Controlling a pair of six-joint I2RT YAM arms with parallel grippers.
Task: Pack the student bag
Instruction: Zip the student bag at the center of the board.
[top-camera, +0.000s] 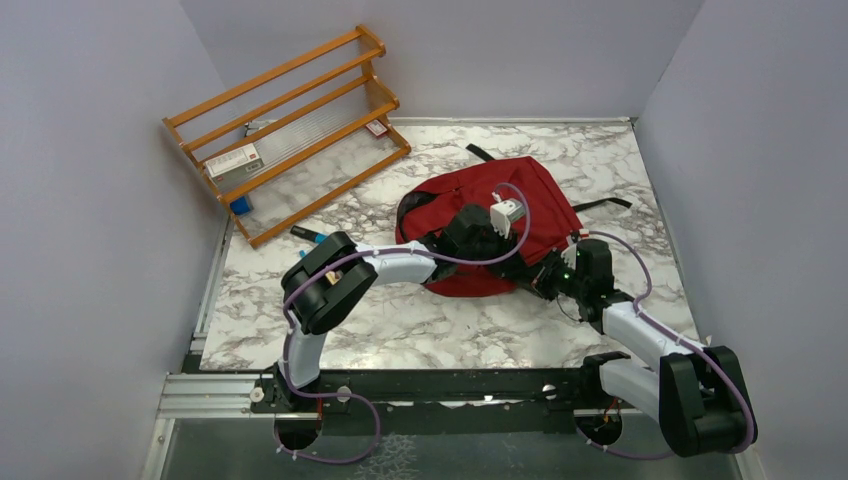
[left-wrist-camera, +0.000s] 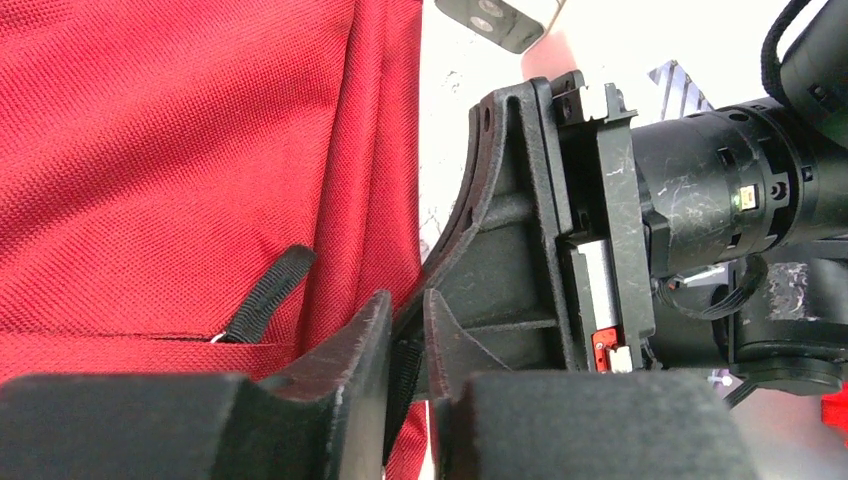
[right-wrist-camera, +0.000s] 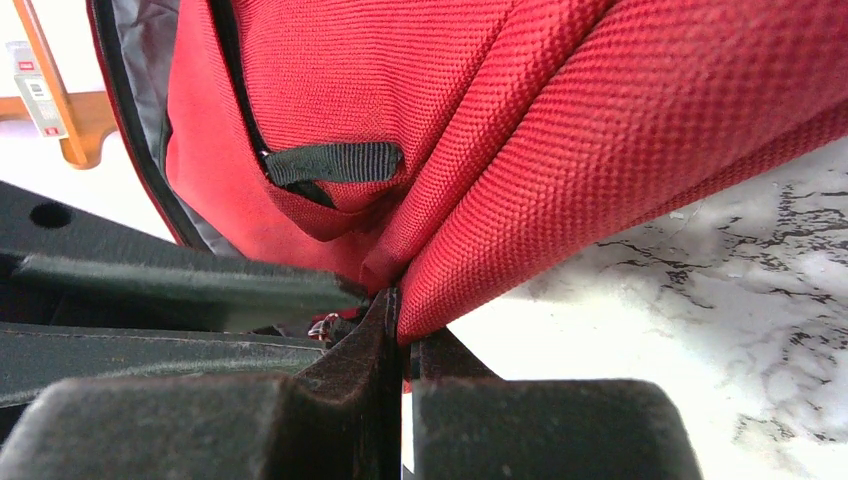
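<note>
On the marble table (top-camera: 420, 330), centre-right toward the far wall, the student bag (top-camera: 545, 205) lies flat: dark red, with one black strap (top-camera: 600, 204) trailing off its right side. Both arms reach in to its near edge.

Right gripper (right-wrist-camera: 405, 320): fingers together, clamped on a fold of red fabric at the bag's lower edge. The pinched fold is lifted just off the marble. Behind it, the right wrist view shows a black webbing loop (right-wrist-camera: 335, 162) and a strip of grey lining (right-wrist-camera: 130, 90) along the zip trim.

Left gripper (left-wrist-camera: 405, 305): fingers nearly together with only a slim gap. A black strip of the bag's trim runs into that gap. It looks pinched, but the view is too tight and dark to be sure. The right gripper's body fills the frame just ahead of the left fingers, so the two are close at the same edge. A small black zip pull (left-wrist-camera: 265, 295) sits to the left on the red cloth.

Far left, a wooden rack (top-camera: 290, 130) leans at the wall corner with a white box (top-camera: 235, 160) on it. A dark pen-like item (top-camera: 307, 235) lies on the table near the rack's foot, well apart from the bag.
</note>
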